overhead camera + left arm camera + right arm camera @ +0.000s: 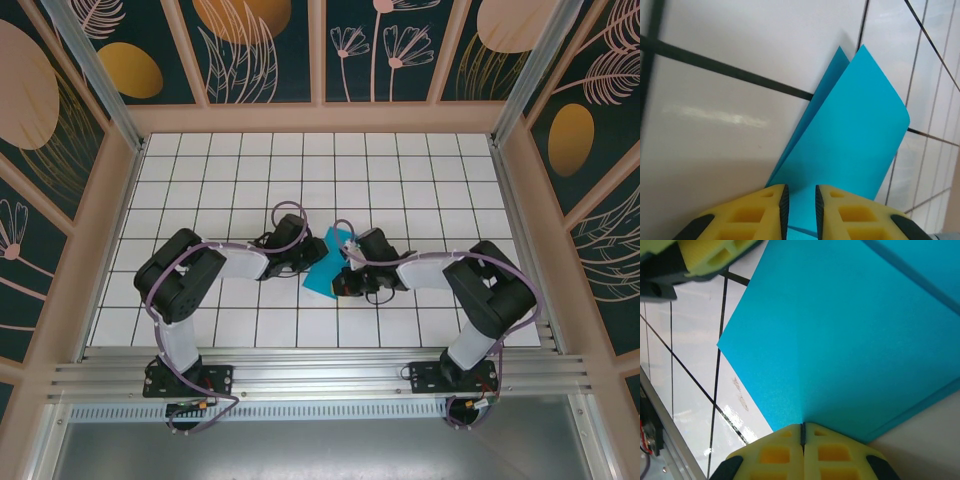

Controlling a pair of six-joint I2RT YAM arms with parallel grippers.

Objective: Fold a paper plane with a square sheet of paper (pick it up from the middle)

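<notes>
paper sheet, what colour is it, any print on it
Plain teal-blue, no print. The square sheet of paper shows best in the right wrist view.

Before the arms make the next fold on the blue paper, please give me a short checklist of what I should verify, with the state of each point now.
1. Grip of the right claw on the sheet of paper: ok, its jaws meet on the edge.
2. Grip of the left claw: not ok, its jaws stand slightly apart, with paper in the gap.
3. First fold made: ok, two layers show in the left wrist view.
4. Layer tips matching: not ok, one tip peeks out behind the other.
5. Sheet lying flat on the table: cannot tell.
</notes>
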